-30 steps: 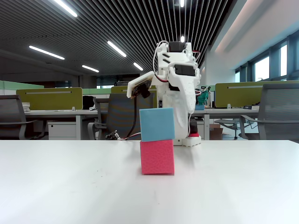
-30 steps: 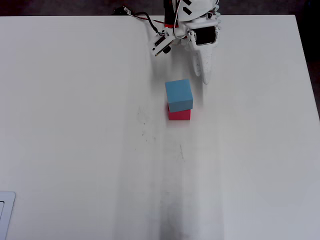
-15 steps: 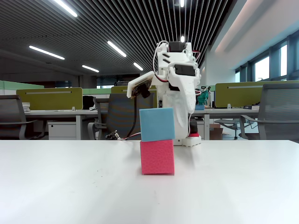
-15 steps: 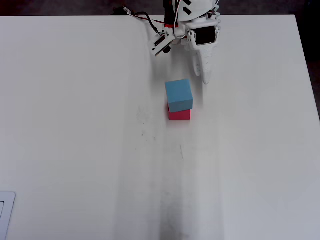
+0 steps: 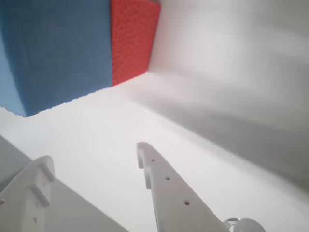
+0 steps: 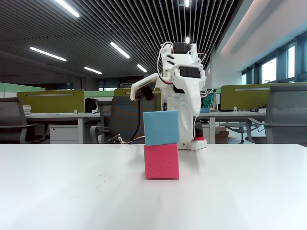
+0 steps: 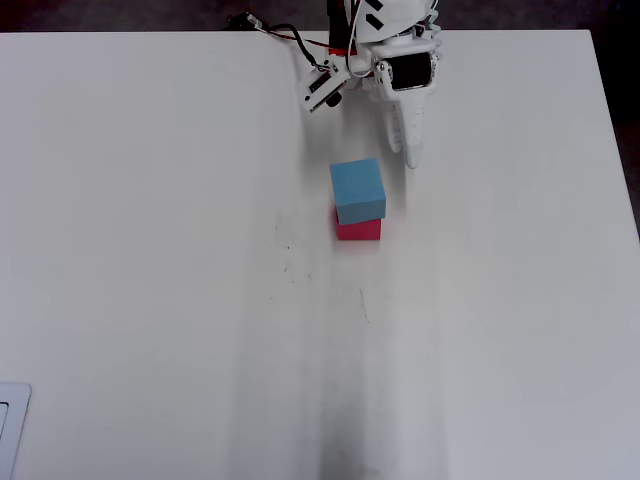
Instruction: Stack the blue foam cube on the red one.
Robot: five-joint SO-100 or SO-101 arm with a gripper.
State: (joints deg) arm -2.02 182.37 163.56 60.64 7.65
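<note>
Resting on top of the red one (image 6: 161, 161), the blue foam cube (image 6: 161, 127) forms a two-high stack on the white bench (image 6: 72, 191). In the fixed view the blue cube's lower face sits flat on the red cube's top, its edges hanging very slightly past the red cube on the left and right, and it looks marginally turned against the cube below. From overhead the blue foam cube (image 7: 358, 190) covers most of the red one (image 7: 359, 230), of which only a narrow strip shows at the near edge; the stack stands a little right of the bench's (image 7: 150, 250) middle, toward its far side.

The tool (image 7: 405, 153) is released and holds nothing: in the wrist view its two white fingers (image 5: 169, 188) stand apart with bare bench (image 5: 231, 96) between them, and the tool (image 5: 94, 166) is clear of the cubes. That view shows the blue foam cube (image 5: 53, 53) and the red one (image 5: 133, 41) at the upper left, side by side in the picture, ahead of the fingertips. Overhead, the tool points toward the near side from the arm's base at the far edge, just beyond and slightly right of the stack, not touching it. In the fixed view the arm (image 6: 184, 96) stands folded up behind the stack.
</note>
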